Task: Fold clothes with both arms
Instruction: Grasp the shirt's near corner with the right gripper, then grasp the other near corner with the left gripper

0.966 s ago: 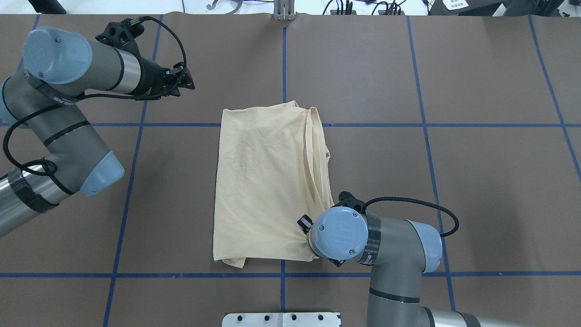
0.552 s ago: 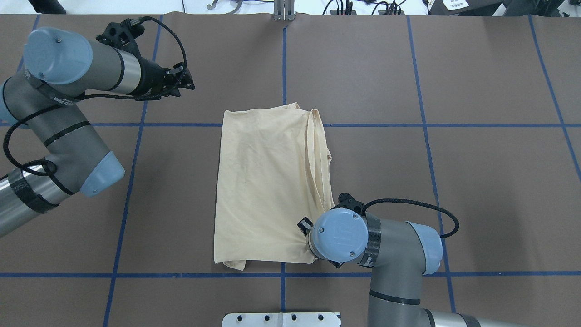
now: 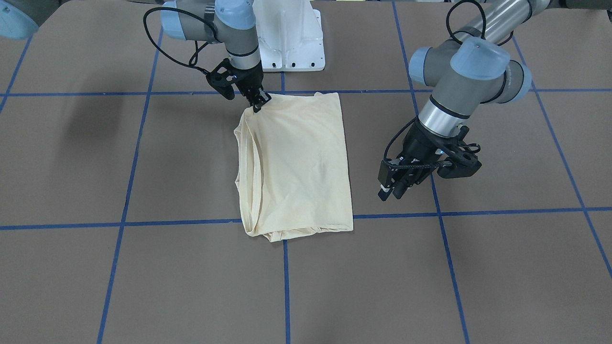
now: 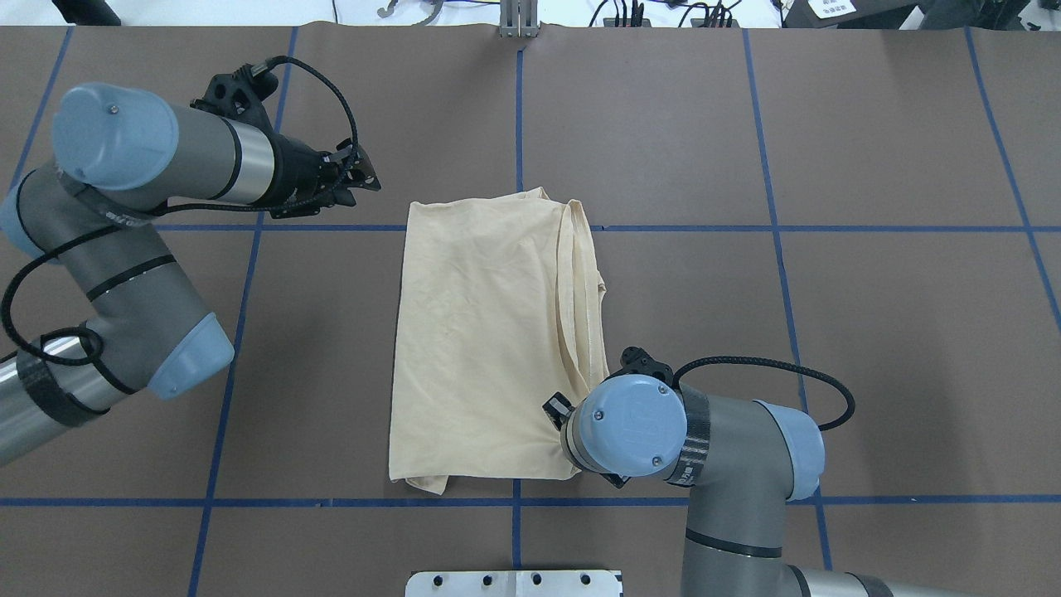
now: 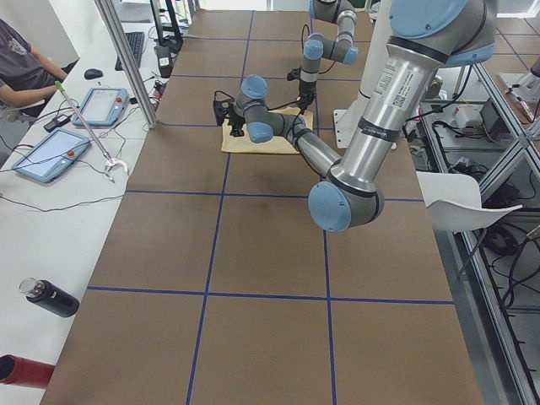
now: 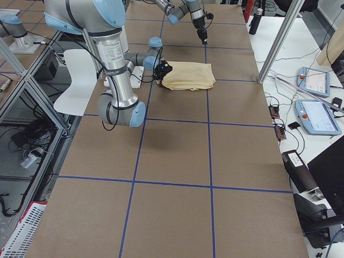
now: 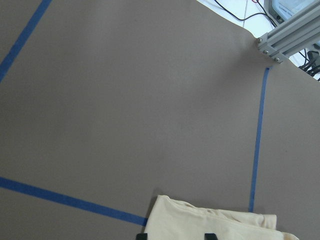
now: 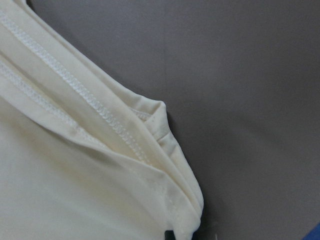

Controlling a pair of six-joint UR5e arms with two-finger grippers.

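Cream-yellow T-shirt (image 4: 485, 332), folded into a tall rectangle, lies flat at the middle of the brown tabletop (image 4: 829, 332), across its blue tape lines. No print shows. Stacked hems run down the side nearest my right arm.

My right end effector (image 3: 258, 102) is down at the shirt's corner nearest the robot base. It looks clamped on that corner, with creases in the cloth drawing toward it. My left end effector (image 3: 389, 190) hangs over bare tabletop just off the opposite side of the shirt. Its fingers are parted, holding nothing.

My worries from here:
- Only one corner is held, so lifting it alone would likely drag the layers askew.
- The pinch may have caught only some of the stacked hems, letting the rest sag or slide out.
- The left end effector could miss the thin edge, or nip the tabletop covering instead.
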